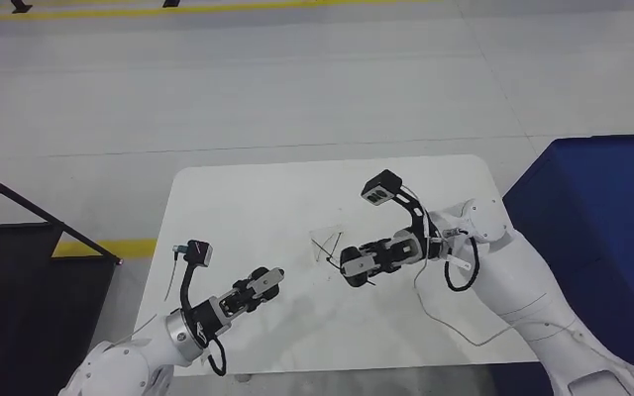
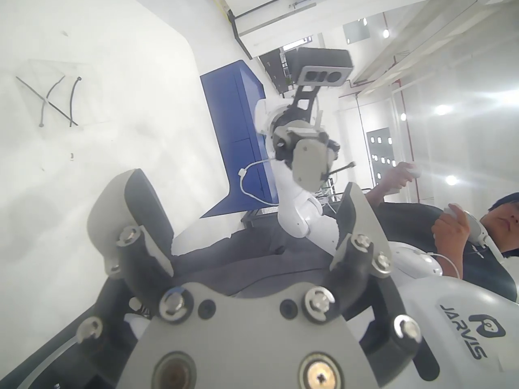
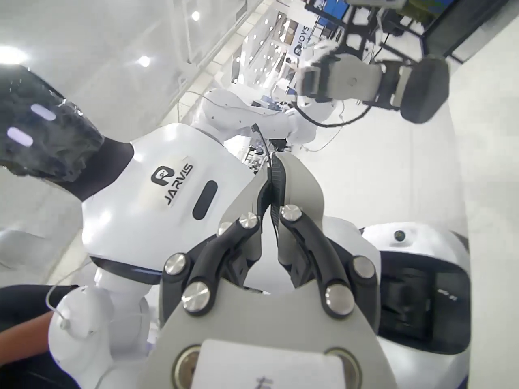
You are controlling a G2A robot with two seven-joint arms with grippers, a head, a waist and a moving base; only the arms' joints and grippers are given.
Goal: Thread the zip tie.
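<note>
The white bench stood on a pale floor, with a blue block close off its right side in the top view. Just right of that frame's middle, the right gripper had its fingers pressed together on a thin black zip tie. A short length with a small nub at its end stuck out past the tips. Such a short hold probably kept the end stiff and offered it toward the other arm. The left gripper, in the lower left of the top view, faced it with fingers spread wide and nothing between them, likely waiting to meet the tie. Bare bench lay between the two, giving room to close in. Several loose ties lay crossed on a clear sheet just above and left of the right gripper in the top view, near it but apart. Both grippers sat well inside the bench edges, the lower edge being nearest the left arm.
</note>
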